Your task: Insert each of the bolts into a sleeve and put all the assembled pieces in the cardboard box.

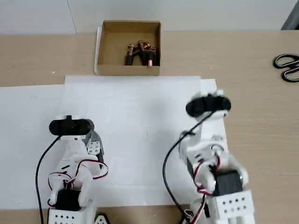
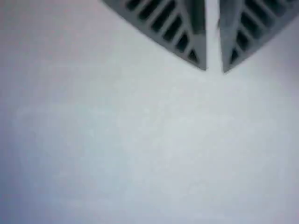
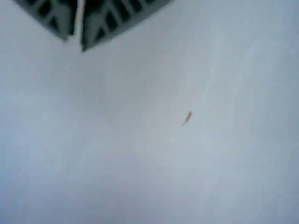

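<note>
Noted left gripper [image 2: 214,70] and right gripper [image 3: 74,44] clenched, empty, low over white sheet [image 1: 140,121], near side. Found assembled pieces [image 1: 141,52] heaped in cardboard box [image 1: 105,46], far centre. Judged risk small: nudging box on a stray far reach, spilling heap.

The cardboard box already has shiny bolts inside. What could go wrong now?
1. The pieces lie heaped in the cardboard box, so I cannot tell whether every one is fully assembled; one might be unfinished.
2. The left pincer and right pincer hang shut close above the white sheet. A low move might scrape or drag it, and its far edge runs up to the box, which could get nudged.
</note>
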Controlling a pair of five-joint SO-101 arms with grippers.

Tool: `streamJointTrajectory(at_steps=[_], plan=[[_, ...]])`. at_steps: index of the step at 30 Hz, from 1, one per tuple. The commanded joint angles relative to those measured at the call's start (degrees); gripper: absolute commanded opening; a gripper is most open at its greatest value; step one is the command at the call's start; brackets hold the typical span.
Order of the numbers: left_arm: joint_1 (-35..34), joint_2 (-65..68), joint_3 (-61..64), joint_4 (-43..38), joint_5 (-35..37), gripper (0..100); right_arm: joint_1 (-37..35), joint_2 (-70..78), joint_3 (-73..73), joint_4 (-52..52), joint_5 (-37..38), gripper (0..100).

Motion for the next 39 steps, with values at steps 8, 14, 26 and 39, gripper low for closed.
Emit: streamJointTrajectory(at_steps=[8, 14, 26, 39], plan=[[0.2, -0.4, -0.6, -0.2, 0.0, 1, 0.4, -10.4, 15.6, -6.4, 0.4, 0.2], [0.2, -0.4, -0.6, -0.2, 0.0, 1, 0.4, -14.0, 23.1, -10.5, 0.5, 0.2], [0.2, -0.4, -0.6, -0.2, 0.0, 1, 0.0, -23.7, 28.4, -8.7, 0.6, 0.3], [0.2, -0.4, -0.6, -0.2, 0.0, 1, 0.4, -30.2, 30.0, -4.9, 0.3, 0.3]])
